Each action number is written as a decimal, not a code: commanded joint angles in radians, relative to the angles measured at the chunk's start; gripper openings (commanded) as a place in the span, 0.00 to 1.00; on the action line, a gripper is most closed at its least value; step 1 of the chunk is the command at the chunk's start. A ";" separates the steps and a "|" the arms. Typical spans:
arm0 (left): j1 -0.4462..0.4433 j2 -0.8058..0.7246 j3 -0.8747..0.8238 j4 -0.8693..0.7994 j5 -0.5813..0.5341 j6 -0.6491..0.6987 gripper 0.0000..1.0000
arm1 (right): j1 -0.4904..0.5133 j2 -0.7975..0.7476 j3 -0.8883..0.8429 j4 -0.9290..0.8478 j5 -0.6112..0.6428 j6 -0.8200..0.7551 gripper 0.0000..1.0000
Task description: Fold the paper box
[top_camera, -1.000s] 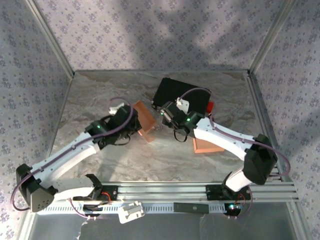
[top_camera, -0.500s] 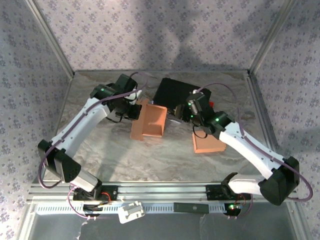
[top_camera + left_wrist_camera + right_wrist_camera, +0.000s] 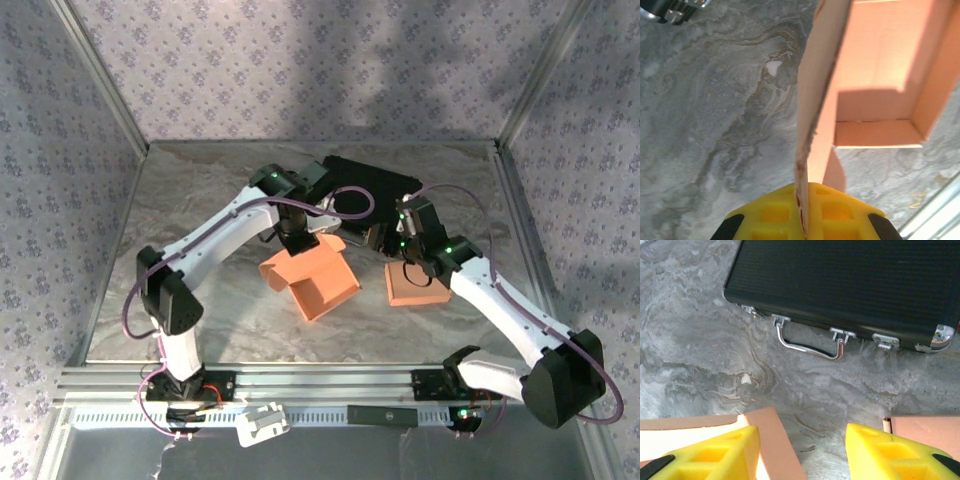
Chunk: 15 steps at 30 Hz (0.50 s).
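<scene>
Your left gripper (image 3: pixel 802 216) clamps one thin wall of the open salmon-orange cardboard box (image 3: pixel 325 282) — it could buckle; right gripper (image 3: pixel 802 440) half-open, apparently empty.

Marble table (image 3: pixel 200 195): black case (image 3: pixel 372 182), another cardboard (image 3: pixel 416 291) box.

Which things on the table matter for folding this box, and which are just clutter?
Job: paper box, left gripper shut on its wall, right gripper open.
Lying about: black case, another cardboard box.
</scene>
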 commanded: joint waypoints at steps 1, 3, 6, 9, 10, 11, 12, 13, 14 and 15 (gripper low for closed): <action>-0.010 0.041 0.080 -0.059 -0.118 0.135 0.00 | -0.014 -0.024 -0.026 0.039 -0.017 -0.018 0.49; -0.018 0.064 0.092 -0.032 -0.161 0.172 0.00 | -0.019 -0.017 -0.035 0.049 -0.021 -0.014 0.49; -0.018 0.087 0.089 -0.002 -0.195 0.207 0.00 | -0.021 -0.001 -0.043 0.065 -0.024 -0.010 0.49; -0.021 0.091 0.084 0.028 -0.170 0.222 0.00 | -0.021 0.011 -0.055 0.078 -0.024 -0.009 0.49; -0.021 0.089 0.073 0.041 -0.163 0.227 0.00 | -0.022 0.013 -0.058 0.081 -0.023 -0.010 0.49; -0.022 0.090 0.072 0.048 -0.163 0.231 0.01 | -0.022 0.018 -0.058 0.082 -0.023 -0.009 0.49; -0.021 0.096 0.072 0.046 -0.165 0.233 0.01 | -0.023 0.020 -0.056 0.081 -0.023 -0.010 0.48; -0.022 0.104 0.072 0.040 -0.168 0.230 0.02 | -0.024 0.023 -0.057 0.081 -0.023 -0.011 0.49; -0.019 0.110 0.071 0.038 -0.166 0.229 0.03 | -0.026 0.025 -0.056 0.081 -0.025 -0.014 0.48; -0.020 0.110 0.045 0.042 -0.160 0.228 0.05 | -0.025 0.028 -0.054 0.081 -0.024 -0.014 0.49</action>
